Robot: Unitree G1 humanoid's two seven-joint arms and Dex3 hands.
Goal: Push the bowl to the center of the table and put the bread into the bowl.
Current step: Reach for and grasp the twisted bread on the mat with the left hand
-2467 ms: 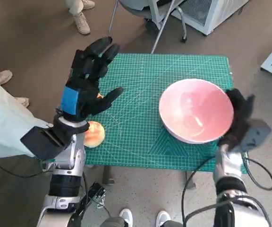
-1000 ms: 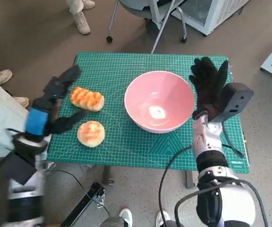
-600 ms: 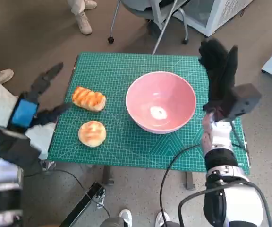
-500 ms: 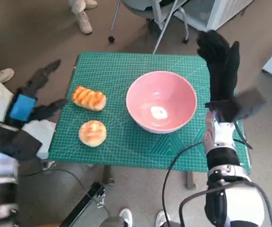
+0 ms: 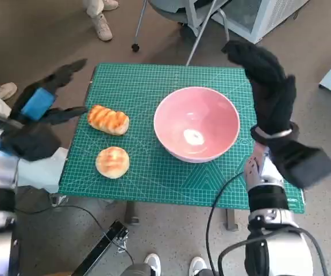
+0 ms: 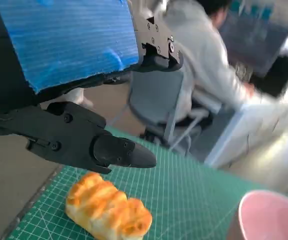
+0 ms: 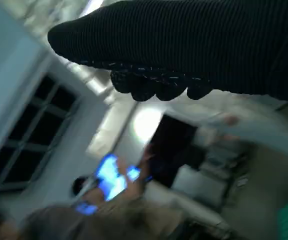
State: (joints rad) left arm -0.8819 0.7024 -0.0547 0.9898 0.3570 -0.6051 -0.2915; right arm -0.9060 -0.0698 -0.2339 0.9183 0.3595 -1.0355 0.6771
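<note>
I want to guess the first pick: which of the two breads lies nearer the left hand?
The long, ridged bread, farther from the robot than the round bread; it lies just beside the left hand's fingertips.

- A small table, covered by a green cutting mat (image 5: 154, 86), is standing on the floor.
- A pink bowl (image 5: 196, 123) is sitting near the middle.
- A long bread loaf (image 5: 108, 119) and a round bun (image 5: 112, 161) are lying left of it.

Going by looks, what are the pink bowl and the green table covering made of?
Pink bowl: probably glazed ceramic or glossy plastic; its smooth inside shows a bright reflection, and the look leaves open which.
Green table covering: apparently a matte rubbery or vinyl cutting mat, judging by its printed pale grid and angled guide lines and its lack of glare.
</note>
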